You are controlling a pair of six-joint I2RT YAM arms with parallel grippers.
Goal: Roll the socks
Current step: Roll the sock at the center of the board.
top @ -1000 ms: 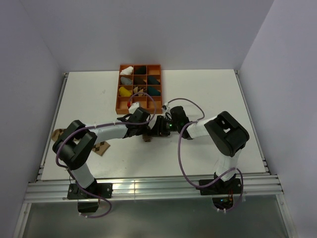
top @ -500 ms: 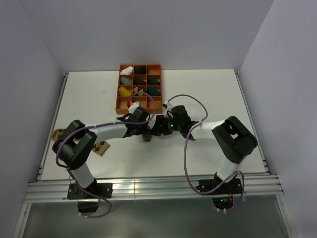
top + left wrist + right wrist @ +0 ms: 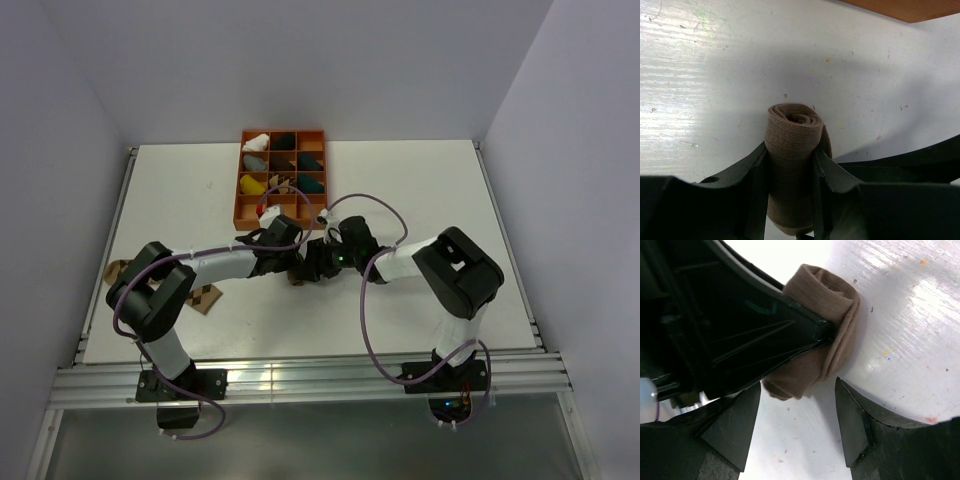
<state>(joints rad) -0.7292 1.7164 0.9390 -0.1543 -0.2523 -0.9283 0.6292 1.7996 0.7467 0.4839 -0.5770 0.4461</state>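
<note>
Partly hidden, the rolled sock [image 3: 792, 145] sat pinched in the left tool [image 3: 790, 156]; the right tool [image 3: 797, 395] gaped beside it.

Two arms [image 3: 210, 268] in shot, and one tray [image 3: 248, 210] in the upper middle. One rolled sock [image 3: 792, 145] dead centre, one argyle sock [image 3: 205, 298] at the left, more socks in the tray.

Our left arm [image 3: 215, 268], right arm [image 3: 402, 262]: both reaching inward, wrists close together. Our left gripper [image 3: 792, 155]: jaws clamped on rolled sock [image 3: 792, 125]. Our right gripper [image 3: 797, 390]: jaws apart, empty.
</note>
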